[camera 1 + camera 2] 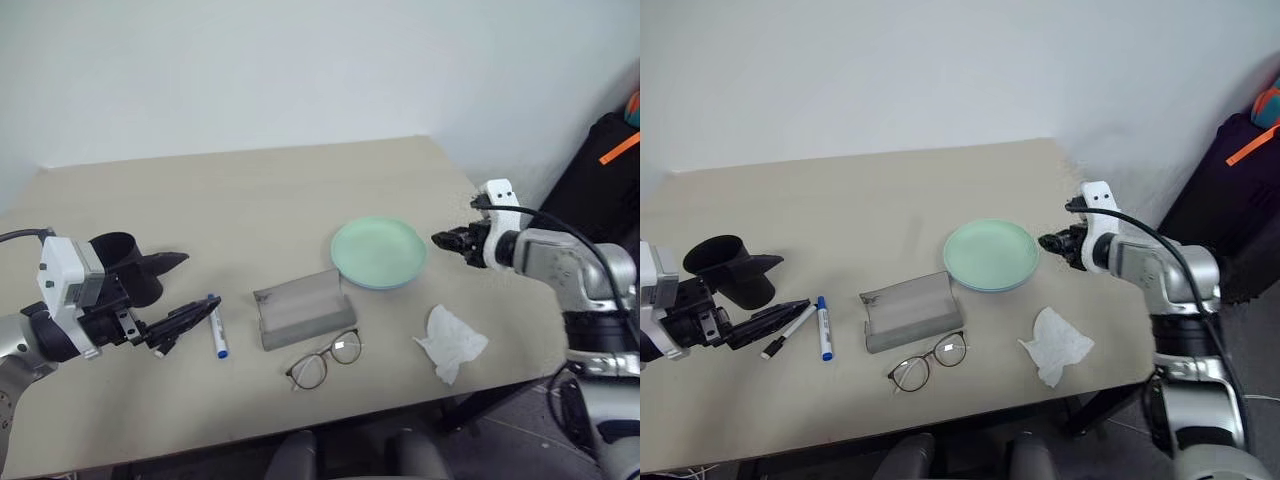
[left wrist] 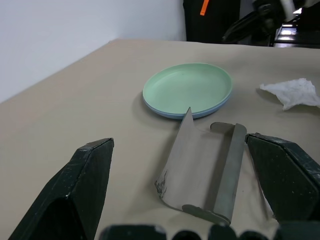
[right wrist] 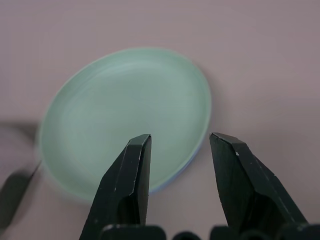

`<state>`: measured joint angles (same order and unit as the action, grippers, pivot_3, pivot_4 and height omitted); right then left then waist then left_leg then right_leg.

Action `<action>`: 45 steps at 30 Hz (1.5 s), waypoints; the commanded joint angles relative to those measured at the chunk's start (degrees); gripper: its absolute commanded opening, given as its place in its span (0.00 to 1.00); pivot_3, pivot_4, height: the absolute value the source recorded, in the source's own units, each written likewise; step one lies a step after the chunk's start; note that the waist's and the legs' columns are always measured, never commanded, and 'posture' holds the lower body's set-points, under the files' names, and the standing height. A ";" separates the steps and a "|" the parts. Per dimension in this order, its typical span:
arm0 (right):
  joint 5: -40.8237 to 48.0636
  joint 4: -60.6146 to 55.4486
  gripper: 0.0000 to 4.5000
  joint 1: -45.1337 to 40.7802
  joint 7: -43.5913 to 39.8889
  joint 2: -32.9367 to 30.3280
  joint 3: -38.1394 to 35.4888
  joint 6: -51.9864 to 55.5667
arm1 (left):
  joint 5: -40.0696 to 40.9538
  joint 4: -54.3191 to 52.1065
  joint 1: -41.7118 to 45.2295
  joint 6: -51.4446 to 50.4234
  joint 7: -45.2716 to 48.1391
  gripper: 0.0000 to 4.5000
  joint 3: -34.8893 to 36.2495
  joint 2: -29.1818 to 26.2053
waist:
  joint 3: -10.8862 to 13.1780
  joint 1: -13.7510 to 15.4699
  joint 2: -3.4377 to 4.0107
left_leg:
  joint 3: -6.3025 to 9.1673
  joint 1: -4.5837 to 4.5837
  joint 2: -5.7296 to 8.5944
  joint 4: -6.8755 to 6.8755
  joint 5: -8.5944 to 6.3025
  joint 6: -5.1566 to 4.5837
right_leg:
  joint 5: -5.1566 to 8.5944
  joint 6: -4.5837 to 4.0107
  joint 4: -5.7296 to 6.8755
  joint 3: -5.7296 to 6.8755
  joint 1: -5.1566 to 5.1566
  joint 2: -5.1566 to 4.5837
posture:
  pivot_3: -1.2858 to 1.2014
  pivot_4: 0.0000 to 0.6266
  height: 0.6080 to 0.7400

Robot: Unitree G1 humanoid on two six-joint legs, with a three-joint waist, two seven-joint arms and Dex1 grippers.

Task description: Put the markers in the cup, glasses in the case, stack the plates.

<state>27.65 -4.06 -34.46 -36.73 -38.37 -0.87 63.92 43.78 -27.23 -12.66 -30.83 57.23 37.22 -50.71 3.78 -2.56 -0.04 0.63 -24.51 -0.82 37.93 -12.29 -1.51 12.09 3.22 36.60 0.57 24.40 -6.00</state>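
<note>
The plates are stacked at the table's middle right, the mint green plate (image 1: pixel 380 250) on top of the light blue one (image 2: pixel 172 114), whose rim shows beneath. My right gripper (image 3: pixel 181 139) hovers just right of them, open and empty. The grey case (image 1: pixel 303 310) lies open at the centre, and the glasses (image 1: pixel 325 362) lie in front of it. The blue-capped marker (image 1: pixel 217 327) and the black-capped marker (image 1: pixel 788 332) lie at the left. My left gripper (image 1: pixel 185 290) is wide open above them, holding nothing. The black cup (image 1: pixel 725 268) stands just behind its upper finger.
A crumpled white tissue (image 1: pixel 450 342) lies near the front right edge of the tan table (image 1: pixel 250 190). A black bag with an orange strap (image 1: pixel 610 160) stands beyond the table's right side. A pale wall runs behind the table.
</note>
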 commanded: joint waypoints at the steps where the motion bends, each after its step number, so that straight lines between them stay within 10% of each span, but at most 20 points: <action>1: 2.21 -8.99 0.44 3.06 -6.76 -5.33 2.30 -0.87 | 0.48 0.10 1.41 0.59 0.23 1.00 0.71 -0.67 | -0.01 0.06 -0.02 | -0.01 0.00 -0.01 0.01 0.00 0.00 | 0.00 0.00 -0.01 0.00 0.00 0.00 | 0.52 0.00 0.72; 7: 3.05 -19.92 0.44 11.05 -14.15 -12.20 6.42 -4.76 | 0.18 0.82 2.48 0.67 0.74 1.00 -0.29 -0.88 | -0.03 0.07 -0.09 | -0.02 -0.02 -0.03 0.07 -0.14 0.23 | 0.01 -0.01 -0.07 0.01 -0.02 -0.03 | 0.52 0.00 0.72; 14: -0.34 -27.15 0.84 15.16 -16.36 -17.29 12.23 -7.96 | 0.08 0.97 2.69 0.44 1.22 1.00 -0.32 -0.98 | -0.02 0.63 -0.15 | -0.03 0.00 -0.04 0.13 -0.18 0.27 | 0.01 -0.01 -0.10 0.03 0.03 -0.06 | 0.52 0.00 0.72; 32: -15.56 -18.64 0.84 16.29 -13.09 -14.77 23.38 -17.23 | 0.13 0.23 1.99 0.34 0.70 1.00 0.57 -0.67 | -0.02 1.50 -0.28 | -0.07 -0.01 -0.09 0.23 -0.20 0.33 | 0.00 0.00 -0.18 0.13 0.02 -0.08 | 0.52 0.00 0.72; 45: -18.00 -16.80 0.01 16.55 -16.61 -16.29 22.85 -18.82 | 0.02 -0.12 0.94 0.91 0.46 1.00 0.93 -0.46 | -0.03 1.51 -0.29 | -0.06 0.00 -0.09 0.26 -0.20 0.32 | 0.00 0.00 -0.17 0.15 -0.01 -0.08 | 0.52 0.00 0.72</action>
<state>10.20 -20.68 -17.28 -52.70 -53.69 23.67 45.18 43.70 -26.18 -12.22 -30.81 57.93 36.56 -50.89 3.76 -1.05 -0.33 0.57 -24.51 -0.91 38.19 -12.49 -1.19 12.10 3.22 36.42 0.73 24.39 -6.09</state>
